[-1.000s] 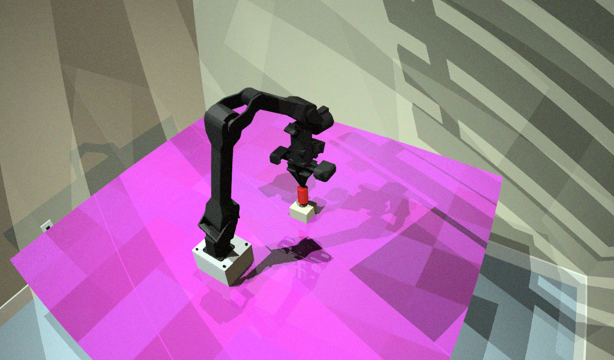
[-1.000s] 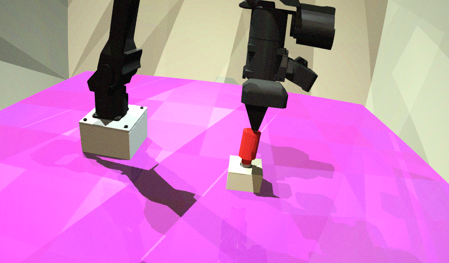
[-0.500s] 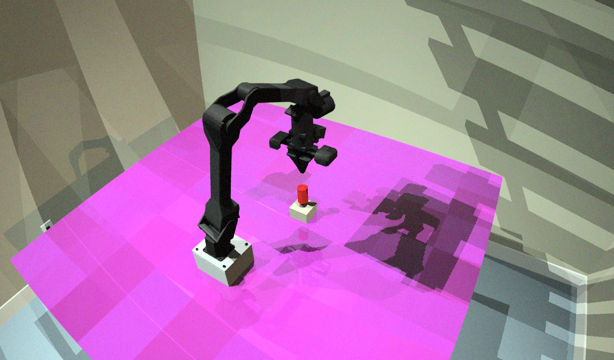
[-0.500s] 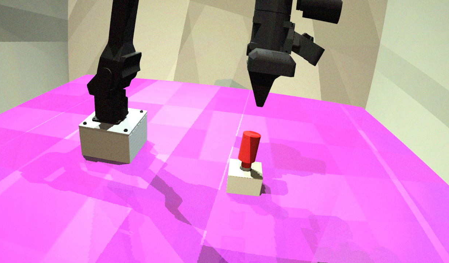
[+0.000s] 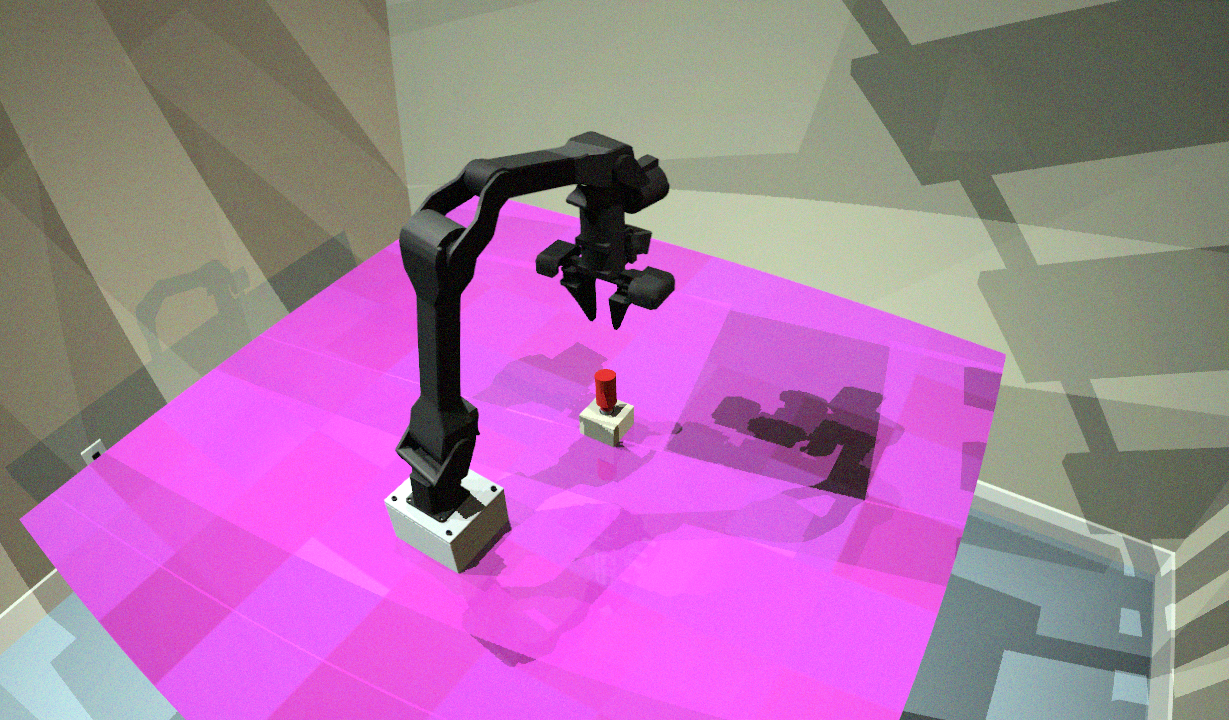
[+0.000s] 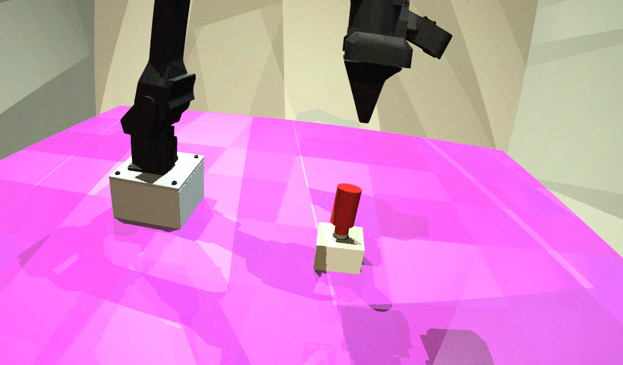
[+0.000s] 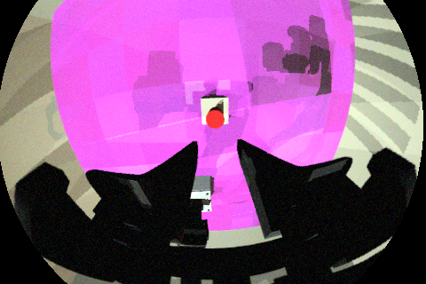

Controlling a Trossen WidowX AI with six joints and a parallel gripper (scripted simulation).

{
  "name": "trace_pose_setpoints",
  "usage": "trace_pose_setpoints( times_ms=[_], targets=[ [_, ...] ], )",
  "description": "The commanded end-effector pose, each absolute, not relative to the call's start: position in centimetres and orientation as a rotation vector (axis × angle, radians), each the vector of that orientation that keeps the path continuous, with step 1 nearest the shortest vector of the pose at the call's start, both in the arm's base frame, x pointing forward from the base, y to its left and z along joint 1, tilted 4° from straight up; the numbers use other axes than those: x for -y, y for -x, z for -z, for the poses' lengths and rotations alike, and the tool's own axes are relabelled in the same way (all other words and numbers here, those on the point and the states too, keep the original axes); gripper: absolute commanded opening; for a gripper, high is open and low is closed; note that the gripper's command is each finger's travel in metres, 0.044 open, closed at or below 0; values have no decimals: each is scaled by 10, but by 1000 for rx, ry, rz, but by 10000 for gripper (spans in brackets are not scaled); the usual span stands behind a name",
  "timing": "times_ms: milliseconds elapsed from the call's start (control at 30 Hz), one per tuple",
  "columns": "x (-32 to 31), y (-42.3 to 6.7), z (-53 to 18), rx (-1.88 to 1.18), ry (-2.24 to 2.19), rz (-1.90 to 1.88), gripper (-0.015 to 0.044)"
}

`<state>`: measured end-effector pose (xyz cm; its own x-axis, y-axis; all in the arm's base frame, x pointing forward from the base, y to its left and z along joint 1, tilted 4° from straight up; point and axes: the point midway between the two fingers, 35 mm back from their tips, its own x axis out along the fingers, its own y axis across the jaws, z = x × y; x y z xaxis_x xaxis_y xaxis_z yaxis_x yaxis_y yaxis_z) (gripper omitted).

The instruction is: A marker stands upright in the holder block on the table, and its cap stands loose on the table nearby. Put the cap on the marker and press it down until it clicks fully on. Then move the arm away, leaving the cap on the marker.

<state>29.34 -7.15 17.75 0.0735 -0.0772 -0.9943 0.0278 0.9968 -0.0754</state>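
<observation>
The red cap (image 5: 605, 387) (image 6: 345, 206) (image 7: 215, 119) sits on the marker, which stands in the cream holder block (image 5: 605, 428) (image 6: 340, 254) (image 7: 211, 103). Only a short grey stub of the marker (image 6: 341, 234) shows under the cap. The cap leans slightly. My gripper (image 5: 602, 316) (image 6: 364, 118) (image 7: 216, 145) hangs high above the cap, well clear of it. Its fingers are apart and hold nothing.
The arm's white base box (image 5: 448, 523) (image 6: 157, 194) stands on the magenta table (image 5: 734, 582) (image 6: 463, 226) to the left of the holder block. The table's edges fall away to a grey floor at the right and front.
</observation>
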Motion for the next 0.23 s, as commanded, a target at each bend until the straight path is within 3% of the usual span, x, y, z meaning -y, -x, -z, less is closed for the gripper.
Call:
trace_pose_setpoints(
  times_ms=[0, 200],
  targets=[
    [72, -293, -179, -1494, 37, 84, 289],
    [72, -293, -179, -1494, 37, 84, 440]
  ],
)
